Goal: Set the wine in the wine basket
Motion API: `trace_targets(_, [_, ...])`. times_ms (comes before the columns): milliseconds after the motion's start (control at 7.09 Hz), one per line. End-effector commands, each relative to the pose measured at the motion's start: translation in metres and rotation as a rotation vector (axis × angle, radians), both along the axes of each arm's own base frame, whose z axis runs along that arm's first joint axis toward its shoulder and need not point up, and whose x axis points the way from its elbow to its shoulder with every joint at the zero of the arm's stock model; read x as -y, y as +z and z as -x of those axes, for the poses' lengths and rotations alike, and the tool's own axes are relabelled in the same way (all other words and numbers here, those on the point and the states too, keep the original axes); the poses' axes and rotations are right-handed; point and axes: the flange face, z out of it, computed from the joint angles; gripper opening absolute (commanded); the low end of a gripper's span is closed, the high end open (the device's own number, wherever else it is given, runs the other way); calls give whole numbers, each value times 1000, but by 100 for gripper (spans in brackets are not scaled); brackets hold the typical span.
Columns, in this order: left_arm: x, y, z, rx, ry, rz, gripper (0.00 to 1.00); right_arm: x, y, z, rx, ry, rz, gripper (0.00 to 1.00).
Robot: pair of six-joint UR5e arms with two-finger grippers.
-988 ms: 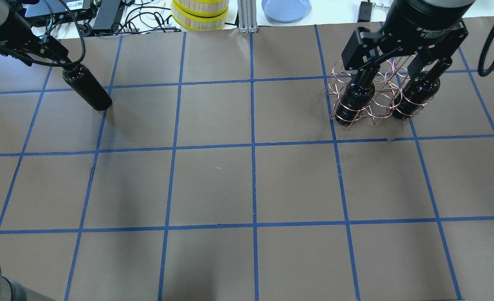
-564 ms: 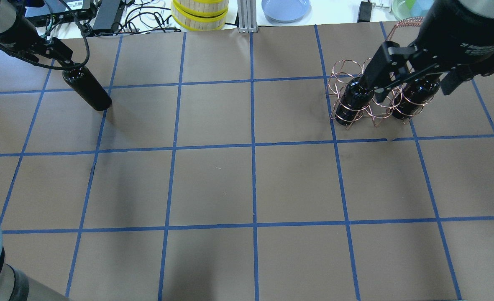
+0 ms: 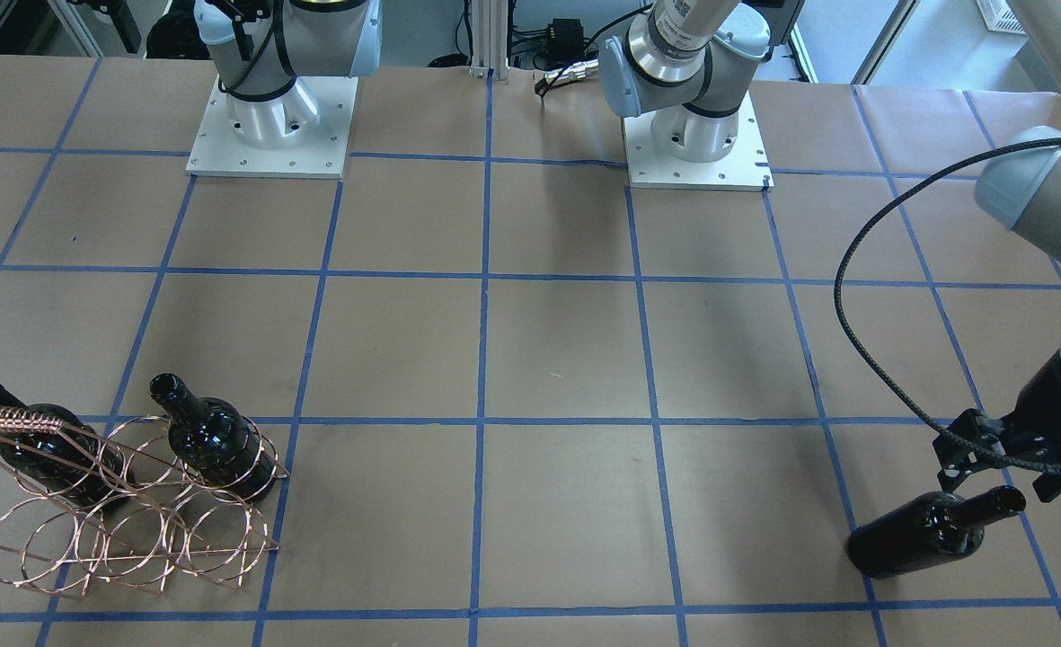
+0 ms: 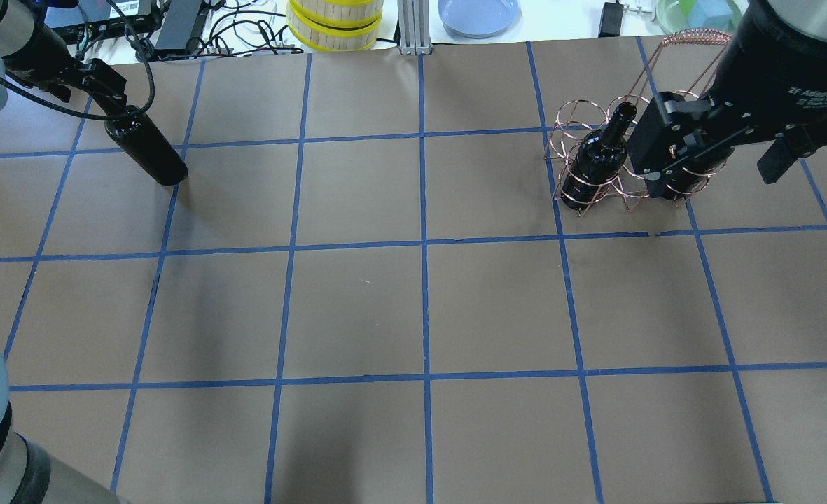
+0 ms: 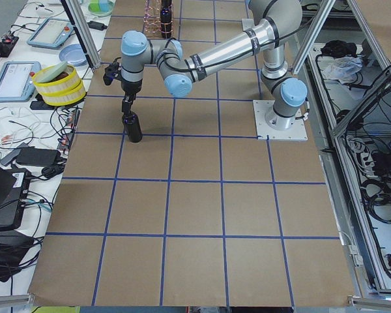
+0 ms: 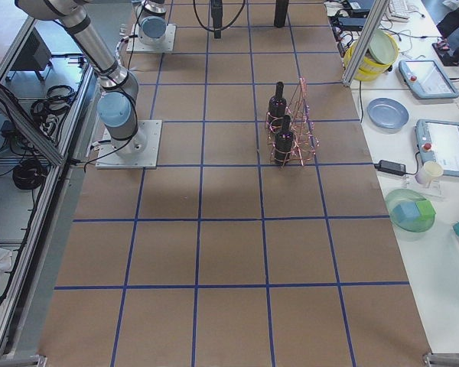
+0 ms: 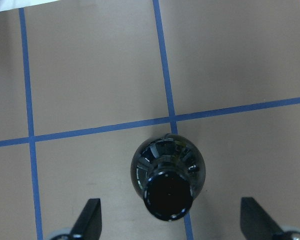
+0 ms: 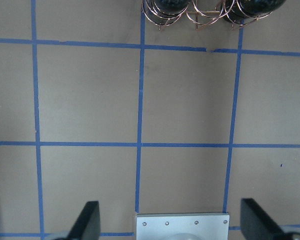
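Wine: third glossy near-black glass bottle (image 4: pixel 146 150) stands upright at the table's far corner on the robot's left, well apart from the copper wire basket (image 3: pixel 126 530).
Basket: two matching dark bottles (image 3: pixel 216 445) already sit in its rings.
Change: right jaws have swung off the basket bottles; spread wide, empty.
Left jaws: barely moved, spread either side of the third bottle's neck, not gripping.
Meaning: we judge the third pick is next.
Surface: brown-paper table (image 4: pixel 357 308), blue tape grid.
Room: yellow-banded round boxes (image 4: pixel 335 24), blue plate (image 4: pixel 478 14), cables.
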Motion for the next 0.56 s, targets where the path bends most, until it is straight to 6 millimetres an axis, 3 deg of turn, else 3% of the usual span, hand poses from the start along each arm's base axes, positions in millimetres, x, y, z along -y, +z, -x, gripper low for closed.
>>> trace_targets(0, [2,-4,-1,4,-13,-1,94,30,-17,-2,61,-20,-46,100])
trace_targets(423, [5,-4,-3,14,-12,27,75,64,-23,-4,80,-55,51,100])
